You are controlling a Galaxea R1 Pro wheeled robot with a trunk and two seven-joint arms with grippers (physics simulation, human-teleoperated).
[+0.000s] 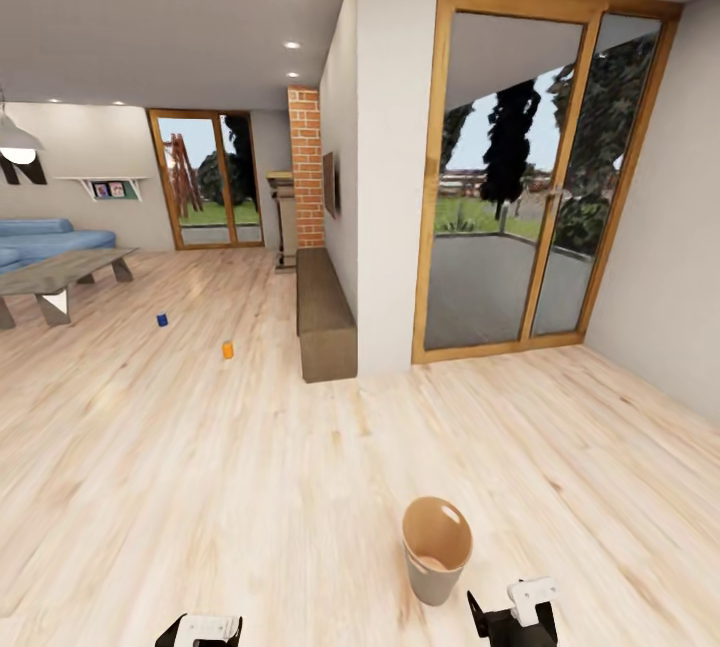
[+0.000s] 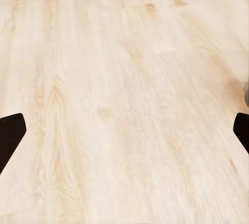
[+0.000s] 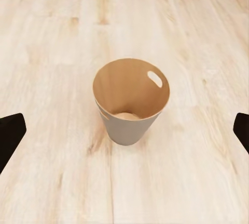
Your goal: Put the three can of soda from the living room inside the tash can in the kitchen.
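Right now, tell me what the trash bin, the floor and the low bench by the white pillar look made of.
Trash bin: probably plastic or coated fibre, matte grey outside, tan inside, with moulded slot handles.
Floor: pale wood planks, visible grain and seams, slight sheen.
Low bench: dark brown wood or veneer, matte; grain too faint to confirm.

A lone dark capital "N" — on the far wall (image 1: 90,142), cut off at frame edge.

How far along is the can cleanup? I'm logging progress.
Nothing looks done: the trash can looks empty. Both grippers, left and right, are open, holding nothing. A blue can and an orange can remain on the floor.
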